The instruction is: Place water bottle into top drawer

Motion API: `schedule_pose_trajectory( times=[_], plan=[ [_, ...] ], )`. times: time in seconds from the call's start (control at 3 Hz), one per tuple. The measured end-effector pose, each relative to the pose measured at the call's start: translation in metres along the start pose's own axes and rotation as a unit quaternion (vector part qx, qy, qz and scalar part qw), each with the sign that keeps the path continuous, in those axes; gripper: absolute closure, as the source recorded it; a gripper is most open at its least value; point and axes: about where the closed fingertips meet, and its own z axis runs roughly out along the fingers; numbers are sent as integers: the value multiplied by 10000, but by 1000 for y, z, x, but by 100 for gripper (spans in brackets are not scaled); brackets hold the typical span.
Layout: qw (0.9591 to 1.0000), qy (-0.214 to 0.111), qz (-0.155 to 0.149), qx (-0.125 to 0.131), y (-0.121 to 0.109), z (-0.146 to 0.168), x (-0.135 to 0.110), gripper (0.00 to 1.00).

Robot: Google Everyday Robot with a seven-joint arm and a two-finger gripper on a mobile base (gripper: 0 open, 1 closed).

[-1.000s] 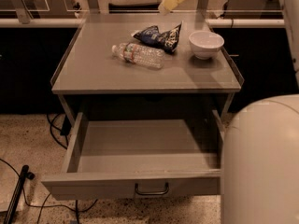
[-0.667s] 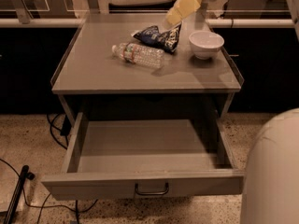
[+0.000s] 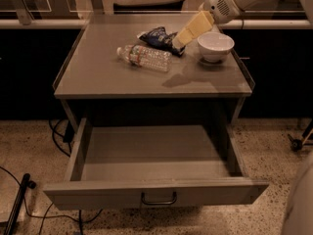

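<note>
The water bottle lies on its side on the grey tabletop, cap to the left. The top drawer below is pulled open and holds nothing, with a small loop handle on its front. My gripper comes down from the upper right on a white arm, its pale yellowish fingers hanging above the table just right of the bottle, over the snack bag. It holds nothing.
A dark blue snack bag lies behind the bottle. A white bowl stands at the table's right. Cables and a dark pole lie on the speckled floor at left. A white part of my body fills the bottom right corner.
My arm has swung down and slightly right, from above the table's back edge to just right of the bottle. The white body part at lower right has drawn mostly out of view. The bottle has not moved.
</note>
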Motion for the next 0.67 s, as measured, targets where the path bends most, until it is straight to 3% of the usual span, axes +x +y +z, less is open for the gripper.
schedule_pose_trajectory(
  times=[0.33, 0.67],
  plan=[
    [9998, -11, 156, -130, 14, 7, 18, 0],
    [9996, 43, 92, -259, 24, 18, 20, 0]
  ],
)
